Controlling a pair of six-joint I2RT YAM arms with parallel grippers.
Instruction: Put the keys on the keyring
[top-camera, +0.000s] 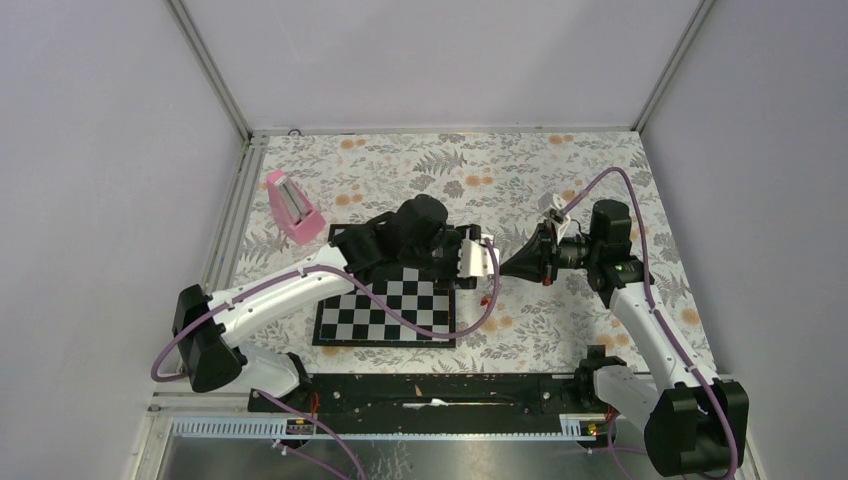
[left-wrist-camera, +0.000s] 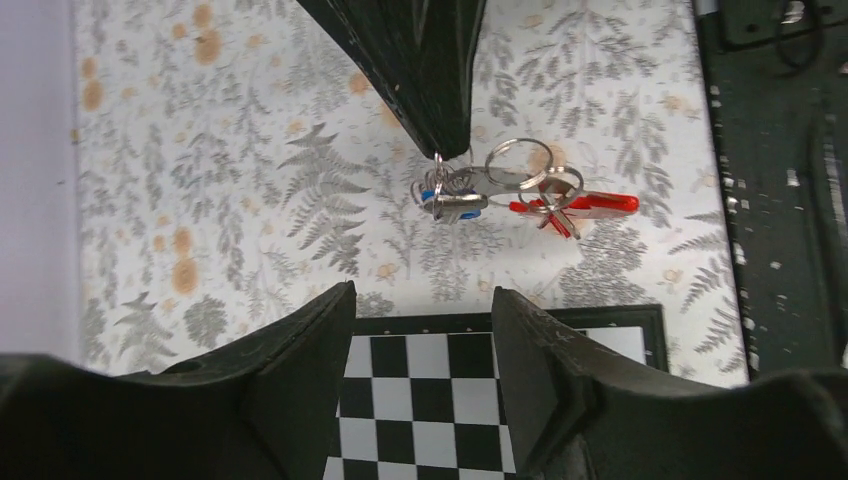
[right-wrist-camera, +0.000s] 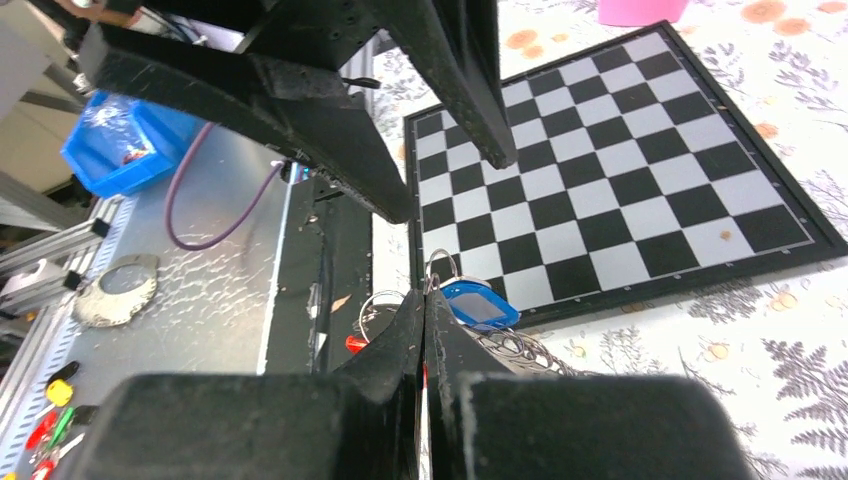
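Observation:
My right gripper (right-wrist-camera: 425, 297) is shut on a small thin ring, holding a hanging bunch above the flowered table. The bunch has the blue-tagged key (right-wrist-camera: 481, 305), several linked rings (right-wrist-camera: 382, 305) and a red piece (right-wrist-camera: 357, 343). In the left wrist view the right gripper's fingertips (left-wrist-camera: 448, 140) pinch the ring above the blue-tagged key (left-wrist-camera: 455, 206), with rings (left-wrist-camera: 515, 163) and a red-tagged piece (left-wrist-camera: 590, 204) trailing right. I cannot tell the red key from the fob. My left gripper (left-wrist-camera: 420, 305) is open and empty, a short way from the bunch. In the top view both grippers, left (top-camera: 488, 262) and right (top-camera: 505, 266), meet tip to tip.
The chessboard (top-camera: 390, 310) lies under the left arm; it also shows in the left wrist view (left-wrist-camera: 430, 400) and the right wrist view (right-wrist-camera: 620, 170). A pink wedge block (top-camera: 293, 207) stands at the back left. A black rail (top-camera: 440, 390) runs along the near edge. A blue bin (right-wrist-camera: 120, 140) sits off the table.

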